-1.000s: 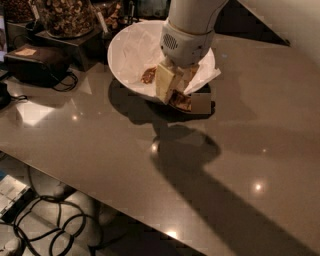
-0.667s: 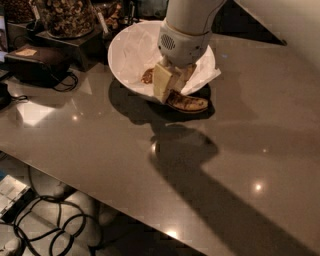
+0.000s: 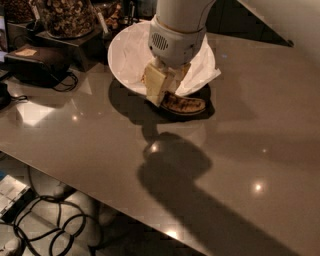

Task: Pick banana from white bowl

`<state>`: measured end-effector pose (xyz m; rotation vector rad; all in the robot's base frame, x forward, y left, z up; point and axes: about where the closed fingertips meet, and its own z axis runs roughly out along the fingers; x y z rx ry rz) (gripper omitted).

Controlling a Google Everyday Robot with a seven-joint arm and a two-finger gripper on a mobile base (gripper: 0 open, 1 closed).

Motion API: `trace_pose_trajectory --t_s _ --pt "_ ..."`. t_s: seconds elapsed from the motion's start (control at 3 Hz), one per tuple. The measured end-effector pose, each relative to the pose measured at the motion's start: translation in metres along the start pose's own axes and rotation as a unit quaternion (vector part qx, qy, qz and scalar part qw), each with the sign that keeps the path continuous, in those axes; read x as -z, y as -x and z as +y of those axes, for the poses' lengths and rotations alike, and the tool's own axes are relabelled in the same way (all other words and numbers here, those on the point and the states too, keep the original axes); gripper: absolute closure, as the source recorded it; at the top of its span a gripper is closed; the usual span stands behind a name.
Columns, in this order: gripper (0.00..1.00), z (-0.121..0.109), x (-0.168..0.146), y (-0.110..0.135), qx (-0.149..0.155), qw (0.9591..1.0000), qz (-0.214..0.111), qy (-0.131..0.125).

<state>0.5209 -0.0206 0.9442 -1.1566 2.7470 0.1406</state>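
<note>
The white bowl (image 3: 127, 55) stands at the back of the table, lined with crinkled white paper (image 3: 200, 70) that sticks out over its right rim. My gripper (image 3: 161, 92) hangs over the bowl's near rim, its cream fingers (image 3: 155, 85) pointing down. It is shut on one end of the banana (image 3: 184, 104), yellow blotched dark brown. The banana sticks out to the right, just outside the bowl's near edge, with a dark shadow under it. A stubby brown piece (image 3: 144, 77) in the bowl is mostly hidden behind the fingers.
The grey table (image 3: 100, 150) stretches toward me and to the right. A jar of nuts (image 3: 65, 15) on a dark box and a black pouch with cable (image 3: 35, 62) stand at the back left. Cables (image 3: 45, 220) lie on the floor below the table's left edge.
The gripper with the banana has shifted slightly left and toward me at the bowl's near rim. The banana shows more clearly outside the bowl.
</note>
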Motion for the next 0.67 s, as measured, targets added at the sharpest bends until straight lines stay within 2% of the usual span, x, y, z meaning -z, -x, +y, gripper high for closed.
trace_pose_trajectory --t_s 0.33,0.67 --pt "1.00 0.0222 0.0062 -0.0020 0.021 0.9997 0.009 0.001" --pt "1.00 0.0241 0.0067 -0.0020 0.023 0.9997 0.009 0.001"
